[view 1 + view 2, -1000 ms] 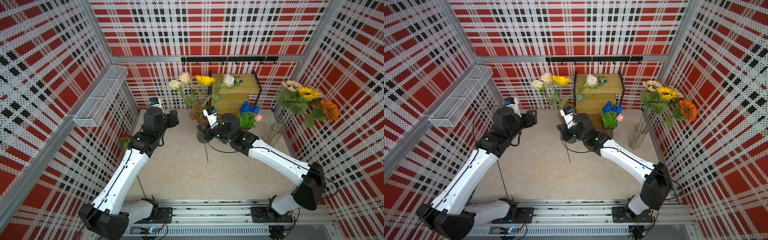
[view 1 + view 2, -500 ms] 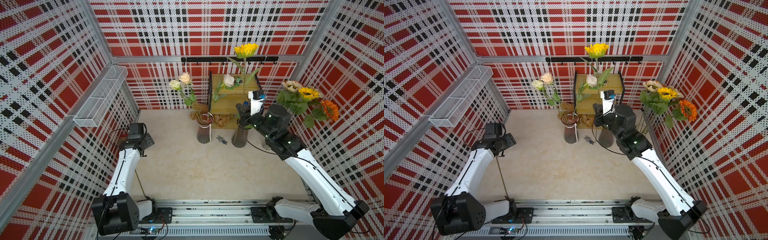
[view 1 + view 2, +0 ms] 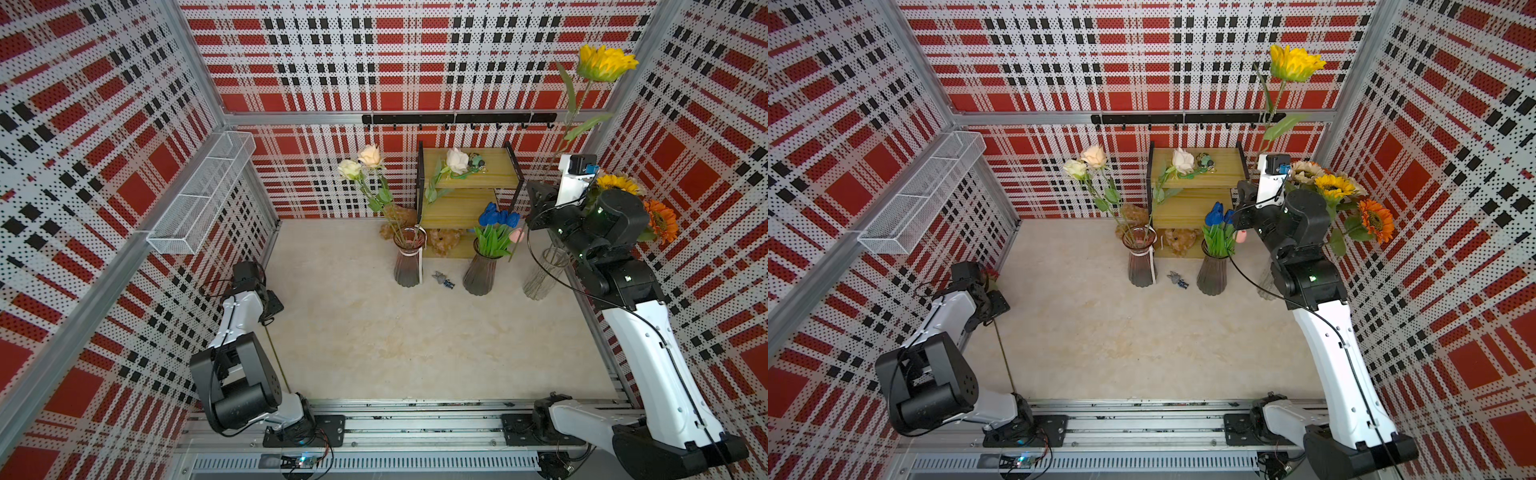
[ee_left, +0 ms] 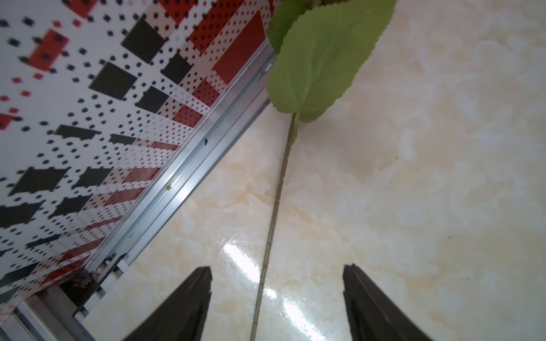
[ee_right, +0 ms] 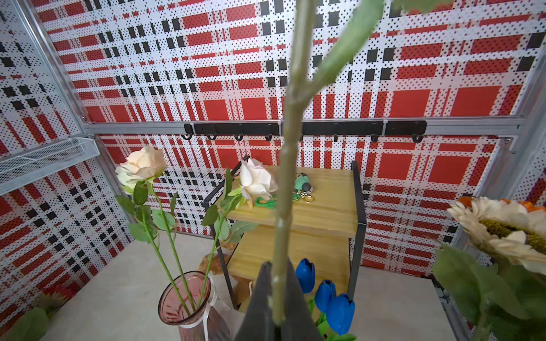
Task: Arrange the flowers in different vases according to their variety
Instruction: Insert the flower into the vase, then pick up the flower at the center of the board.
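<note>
Right wrist view, and we're close in: the right gripper [image 5: 276, 295] has its dark fingers pinching the green stem of the tall yellow artificial sunflower [image 5: 291, 147], with the bloom high above the fingers (out of this shot). To land it well, I'd centre the stem's foot over the clear ribbed glass cylinder vase [image 3: 540, 276] below the fingers, then lower straight. A top view alone shows that vase. The left wrist view alone shows the left gripper [image 4: 277, 267] spread wide, a thin green-stemmed flower [image 4: 279, 192] running ungripped between its fingers on the pale marbled floor [image 4: 413, 177].
</note>
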You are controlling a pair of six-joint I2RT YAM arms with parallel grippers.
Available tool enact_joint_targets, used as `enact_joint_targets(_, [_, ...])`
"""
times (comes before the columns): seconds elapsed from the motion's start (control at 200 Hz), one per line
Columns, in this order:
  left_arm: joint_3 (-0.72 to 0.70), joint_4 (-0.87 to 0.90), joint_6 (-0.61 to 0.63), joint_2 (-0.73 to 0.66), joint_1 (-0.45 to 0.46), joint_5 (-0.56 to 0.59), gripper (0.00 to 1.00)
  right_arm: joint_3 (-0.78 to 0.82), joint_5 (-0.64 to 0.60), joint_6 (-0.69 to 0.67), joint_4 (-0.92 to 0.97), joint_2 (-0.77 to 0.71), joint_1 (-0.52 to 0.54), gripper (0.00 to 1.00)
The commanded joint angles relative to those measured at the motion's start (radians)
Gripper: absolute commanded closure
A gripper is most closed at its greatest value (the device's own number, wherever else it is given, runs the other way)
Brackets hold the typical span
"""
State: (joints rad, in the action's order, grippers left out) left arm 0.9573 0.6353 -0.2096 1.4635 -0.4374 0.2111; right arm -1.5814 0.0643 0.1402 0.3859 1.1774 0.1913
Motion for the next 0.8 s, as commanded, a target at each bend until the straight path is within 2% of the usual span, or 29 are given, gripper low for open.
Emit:
enact_joint_targets(0.0, [-0.037, -0.102, 0.073, 0.008, -0.010, 0.024, 0.24, -0.028, 0.032, 0.004, 0.023, 0.018, -0.030, 1.00])
enact_joint_targets(0.316, [-0.162, -0.319, 0.096, 0.047, -0.139, -0.206, 0.26, -0.076, 0.046, 0.001, 0.046, 0.038, -0.075, 1.00])
enact_joint_targets(0.601, [-0.140, -0.359, 0.119, 0.167, -0.185, -0.325, 0.33, -0.097, 0.013, 0.006, 0.060, 0.029, -0.083, 1.00])
enact_joint_targets(0.646, [-0.135, -0.359, 0.119, 0.186, -0.186, -0.340, 0.37, -0.098, 0.007, 0.006, 0.061, 0.025, -0.084, 1.00])
enact_joint_targets(0.737, [-0.128, -0.352, 0.116, 0.222, -0.181, -0.361, 0.52, -0.103, -0.003, 0.006, 0.069, 0.017, -0.084, 1.00])
enact_joint_targets(0.797, [-0.129, -0.346, 0.118, 0.243, -0.162, -0.346, 0.53, -0.103, -0.016, 0.004, 0.072, 0.013, -0.084, 1.00])
